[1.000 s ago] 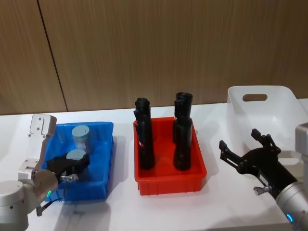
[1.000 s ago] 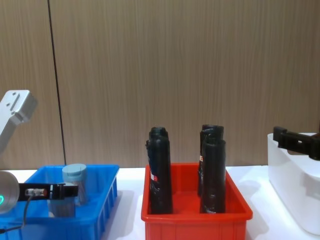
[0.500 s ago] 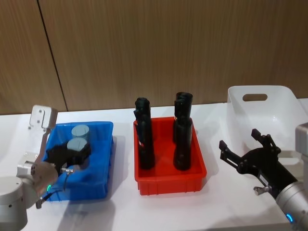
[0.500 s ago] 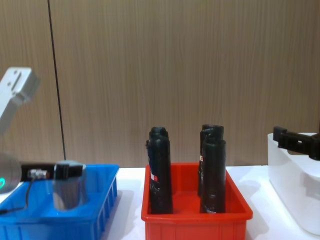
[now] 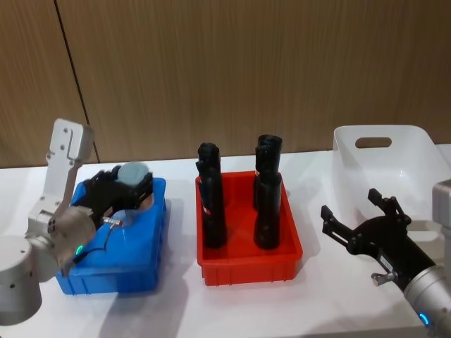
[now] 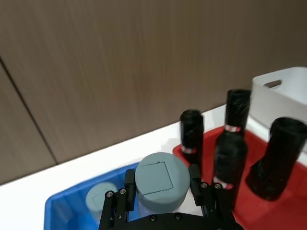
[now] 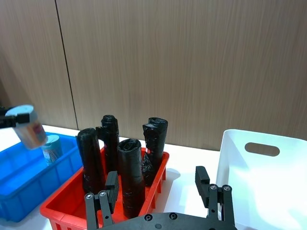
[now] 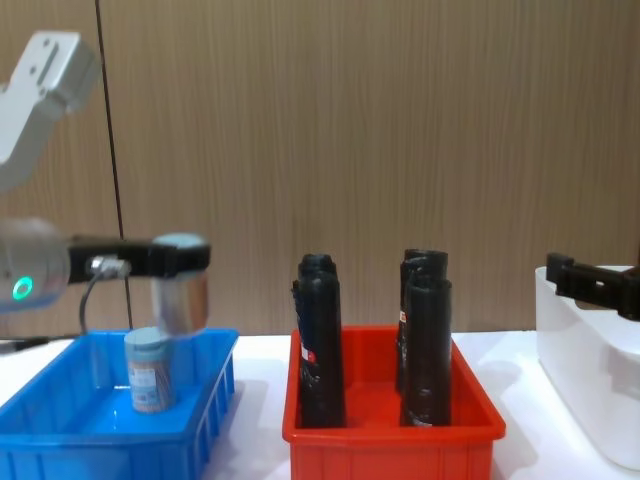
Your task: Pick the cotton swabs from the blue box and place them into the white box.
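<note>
Cotton swabs [image 8: 181, 303] in left gripper [image 8: 178, 256] (aloft)

Swab bin [image 5: 106, 278] left — tube bin [image 5: 246, 271] middle — tall bin [image 5: 398, 163] right.

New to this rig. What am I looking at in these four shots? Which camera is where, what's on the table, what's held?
It is a two-armed robot with a gripper on each arm. One picture looks down from its head, one looks across from its chest, and two come from cameras on its wrists. On the white table stand a blue box, a red bin with black tubes, and a white box. The left gripper is shut on a swab tub, held above the blue box. A second tub stands inside it. The right gripper hangs open by the white box, holding nothing.
</note>
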`<state>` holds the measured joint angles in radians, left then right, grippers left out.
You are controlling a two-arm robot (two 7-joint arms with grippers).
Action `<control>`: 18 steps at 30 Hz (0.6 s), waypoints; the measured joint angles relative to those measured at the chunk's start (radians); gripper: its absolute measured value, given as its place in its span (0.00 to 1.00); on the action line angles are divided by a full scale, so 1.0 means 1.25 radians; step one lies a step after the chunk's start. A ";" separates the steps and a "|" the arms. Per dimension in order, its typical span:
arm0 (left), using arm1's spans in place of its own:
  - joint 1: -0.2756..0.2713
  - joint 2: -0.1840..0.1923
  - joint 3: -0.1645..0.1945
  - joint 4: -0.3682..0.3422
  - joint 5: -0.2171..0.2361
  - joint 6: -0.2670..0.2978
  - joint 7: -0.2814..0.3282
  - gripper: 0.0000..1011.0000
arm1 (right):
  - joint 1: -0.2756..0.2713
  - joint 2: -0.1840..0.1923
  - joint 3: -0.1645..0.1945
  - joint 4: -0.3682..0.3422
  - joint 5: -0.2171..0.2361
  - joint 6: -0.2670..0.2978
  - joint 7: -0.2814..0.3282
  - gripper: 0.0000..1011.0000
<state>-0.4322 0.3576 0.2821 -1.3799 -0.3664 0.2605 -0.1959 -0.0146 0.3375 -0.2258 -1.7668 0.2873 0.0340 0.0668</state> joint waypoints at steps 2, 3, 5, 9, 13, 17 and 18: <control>-0.002 0.000 0.000 -0.013 -0.001 -0.006 -0.020 0.66 | 0.000 0.000 0.000 0.000 0.000 0.000 0.000 0.99; -0.003 0.000 0.000 -0.015 -0.002 -0.007 -0.025 0.66 | 0.000 0.000 0.000 0.000 0.000 0.000 0.000 0.99; -0.006 0.000 0.000 -0.026 -0.006 -0.011 -0.046 0.66 | 0.000 0.000 0.000 0.000 0.000 0.000 0.000 0.99; -0.012 -0.001 0.000 -0.041 -0.014 -0.015 -0.082 0.66 | 0.000 0.000 0.000 0.000 0.000 0.000 0.000 0.99; -0.019 -0.001 0.001 -0.050 -0.024 -0.017 -0.120 0.66 | 0.000 0.000 0.000 0.000 0.000 0.000 0.000 0.99; -0.029 -0.003 0.001 -0.056 -0.036 -0.017 -0.159 0.66 | 0.000 0.000 0.000 0.000 0.000 0.000 0.000 0.99; -0.031 -0.003 0.001 -0.057 -0.038 -0.016 -0.170 0.66 | 0.000 0.000 0.000 0.000 0.000 0.000 0.000 0.99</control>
<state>-0.4705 0.3534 0.2834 -1.4513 -0.4134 0.2401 -0.4080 -0.0147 0.3375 -0.2258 -1.7668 0.2874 0.0340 0.0668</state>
